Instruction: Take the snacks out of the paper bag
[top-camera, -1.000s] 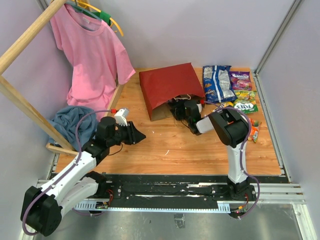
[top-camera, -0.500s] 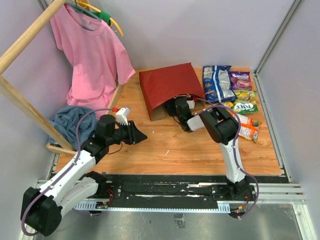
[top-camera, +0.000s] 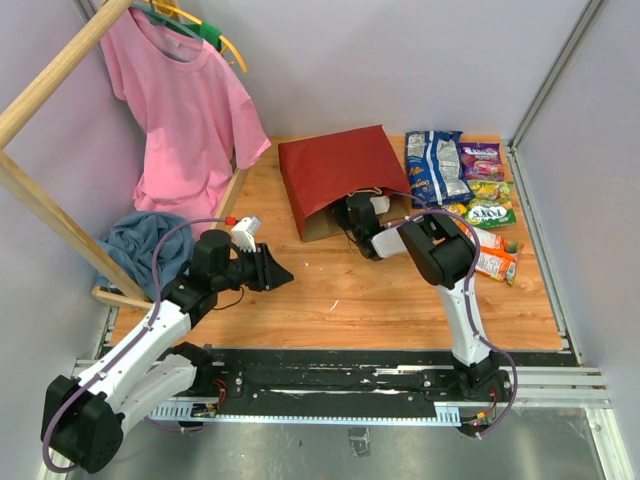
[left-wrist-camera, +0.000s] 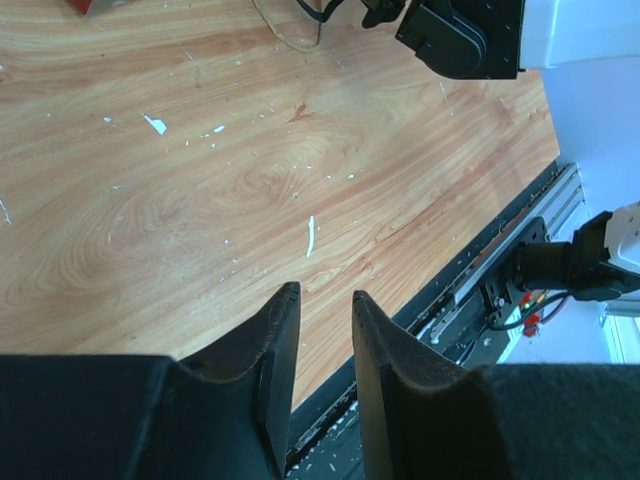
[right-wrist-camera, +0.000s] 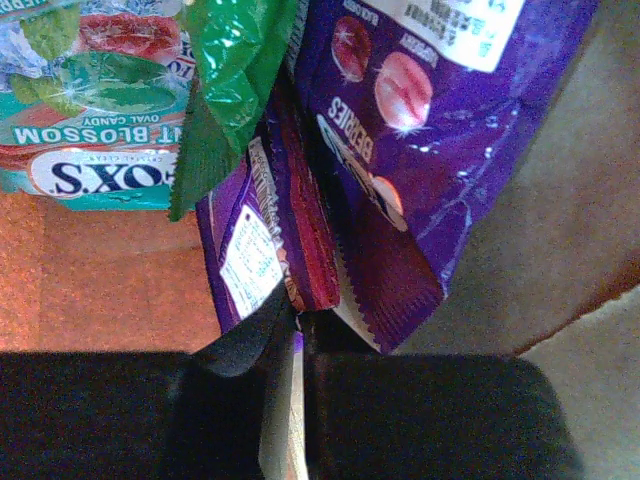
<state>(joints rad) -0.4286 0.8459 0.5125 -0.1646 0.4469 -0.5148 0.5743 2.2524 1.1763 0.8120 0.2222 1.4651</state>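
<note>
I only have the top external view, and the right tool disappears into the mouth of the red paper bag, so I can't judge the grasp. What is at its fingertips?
Observer: The right wrist view shows the right tool pinched on the bottom edge of a glossy purple packet with a small white label.
Operator: Is anything else in the bag?
Observer: Yes. Inside the red paper bag, a teal-and-white mint candy packet, a green foil packet and a larger purple berries packet lie right beside it.
Operator: And the left tool?
Observer: The left wrist view shows the left tool empty, its fingers slightly apart over the wooden tabletop.
</note>
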